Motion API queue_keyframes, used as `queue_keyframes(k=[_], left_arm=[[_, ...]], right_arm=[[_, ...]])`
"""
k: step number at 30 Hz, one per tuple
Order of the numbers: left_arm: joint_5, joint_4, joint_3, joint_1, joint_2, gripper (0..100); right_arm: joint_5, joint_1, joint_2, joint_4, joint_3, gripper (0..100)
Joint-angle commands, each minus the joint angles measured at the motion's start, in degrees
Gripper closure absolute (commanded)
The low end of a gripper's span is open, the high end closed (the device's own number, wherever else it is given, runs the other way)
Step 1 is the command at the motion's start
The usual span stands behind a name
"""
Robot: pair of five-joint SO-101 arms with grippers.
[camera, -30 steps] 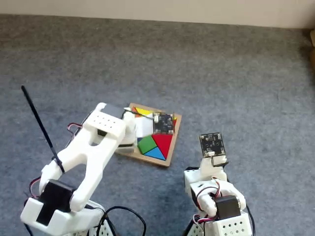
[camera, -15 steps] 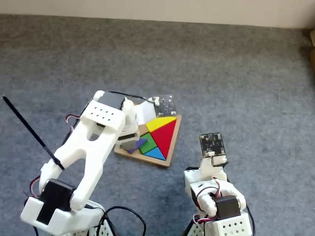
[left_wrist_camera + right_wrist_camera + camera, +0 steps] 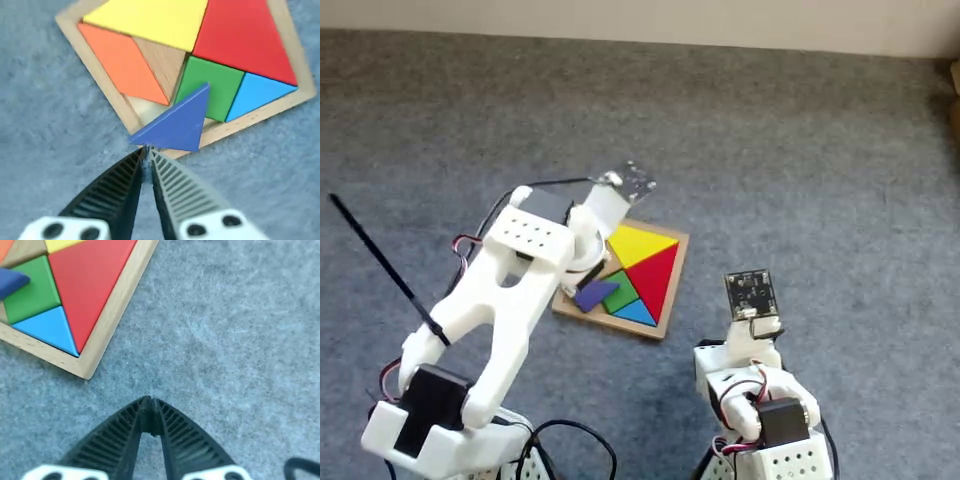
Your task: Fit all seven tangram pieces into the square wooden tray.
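Lying crooked, the dark blue triangle (image 3: 177, 125) hangs over the near left rim of the wooden tray (image 3: 97, 75), with one tip on the green square (image 3: 212, 90). The left end effector (image 3: 147, 155) has its fingers together at the triangle's outer corner. The right end effector (image 3: 149, 417), fingers together too, hangs over open grey surface (image 3: 225, 315) right of the tray.

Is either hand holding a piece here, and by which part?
Right hand: nothing. Left hand is shut at a corner of the blue triangle; pinching or just touching it cannot be told.
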Motion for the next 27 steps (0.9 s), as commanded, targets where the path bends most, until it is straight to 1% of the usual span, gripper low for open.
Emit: queue_keyframes(k=[1, 4, 9, 14, 19, 23, 27], left_arm=[[4.84, -7.21, 4.79, -1.19, -0.84, 99], [4.92, -12.84, 8.66, -3.74, -0.84, 99], [4.92, -13.45, 9.36, -7.78, -1.36, 99], [4.84, -14.15, 15.25, -7.34, -8.66, 99], [4.92, -17.76, 22.02, -8.22, -16.57, 99], [4.92, -19.87, 23.16, -8.75, -17.01, 99], [5.01, -21.54, 22.90, -8.40, -13.76, 99]], right_arm=[[0.53, -0.66, -0.92, 0.22, 6.46, 98.8], [0.53, -4.35, -0.92, 0.22, 6.46, 98.8], [0.53, -5.32, -0.92, 0.22, 6.46, 98.8], [0.53, -5.32, -0.92, 0.22, 6.46, 98.8], [0.53, -5.32, -0.92, 0.22, 6.46, 98.8], [0.53, -5.32, -0.92, 0.22, 6.46, 98.8], [0.53, -5.32, -0.92, 0.22, 6.46, 98.8]])
